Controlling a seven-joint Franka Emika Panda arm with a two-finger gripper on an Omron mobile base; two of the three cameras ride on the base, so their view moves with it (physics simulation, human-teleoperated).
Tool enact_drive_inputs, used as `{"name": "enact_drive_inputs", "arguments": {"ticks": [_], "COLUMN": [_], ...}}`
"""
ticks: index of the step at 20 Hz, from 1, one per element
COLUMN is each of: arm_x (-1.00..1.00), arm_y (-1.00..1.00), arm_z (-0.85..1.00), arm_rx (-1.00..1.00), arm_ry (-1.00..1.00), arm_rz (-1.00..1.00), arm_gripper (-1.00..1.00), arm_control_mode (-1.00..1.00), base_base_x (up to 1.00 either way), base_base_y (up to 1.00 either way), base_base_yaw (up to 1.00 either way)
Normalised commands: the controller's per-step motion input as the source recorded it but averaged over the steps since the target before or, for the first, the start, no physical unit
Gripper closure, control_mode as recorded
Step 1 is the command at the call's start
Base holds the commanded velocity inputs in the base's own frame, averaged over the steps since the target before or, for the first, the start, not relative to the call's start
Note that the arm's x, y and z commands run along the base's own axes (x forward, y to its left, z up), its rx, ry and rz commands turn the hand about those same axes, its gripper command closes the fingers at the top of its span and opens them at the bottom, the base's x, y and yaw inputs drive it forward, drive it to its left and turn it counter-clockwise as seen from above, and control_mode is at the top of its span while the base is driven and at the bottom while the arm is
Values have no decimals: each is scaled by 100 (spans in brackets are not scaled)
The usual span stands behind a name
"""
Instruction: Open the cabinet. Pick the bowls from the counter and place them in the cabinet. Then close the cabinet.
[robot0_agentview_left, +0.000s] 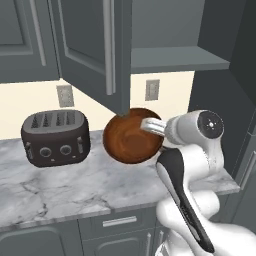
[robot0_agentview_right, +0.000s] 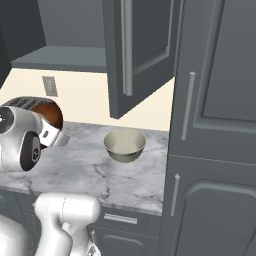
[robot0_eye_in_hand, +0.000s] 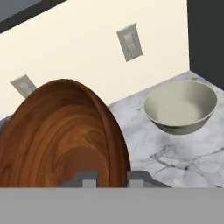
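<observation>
tool clamped on wooden bowl | no readable writing

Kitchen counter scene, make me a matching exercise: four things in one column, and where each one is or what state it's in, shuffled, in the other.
Things:
1. glossy reddish-brown wooden bowl
2. pale cream-green round bowl
3. dark four-slot toaster
4. dark grey upper cabinet door

States:
A. swung open above the counter
B. tipped on edge, clamped in the pincer
C. upright on the white-and-grey marble counter, near the tall cabinet
D. standing on the marble under the closed upper door

Pairs: 1-B, 2-C, 3-D, 4-A
</observation>
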Motion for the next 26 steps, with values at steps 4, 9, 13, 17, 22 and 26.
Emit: {"name": "enact_drive_inputs", "arguments": {"ticks": [4, 9, 13, 17, 22, 26], "arm_x": [-90, -99, -100, -50, 0, 0], "arm_y": [-1, -53, -87, -44, 43, 24], "arm_z": [100, 99, 91, 100, 85, 22], "arm_rx": [8, 7, 7, 14, 9, 11], "arm_ry": [-19, -8, -1, -1, -17, -17], "arm_rz": [-11, -10, -14, -22, -28, -23], "arm_gripper": [100, 100, 100, 100, 100, 100], "arm_control_mode": [-100, -100, -100, -100, -100, -100], "base_base_x": [0, 0, 0, 0, 0, 0], "base_base_y": [0, 0, 0, 0, 0, 0], "base_base_yaw": [0, 0, 0, 0, 0, 0]}}
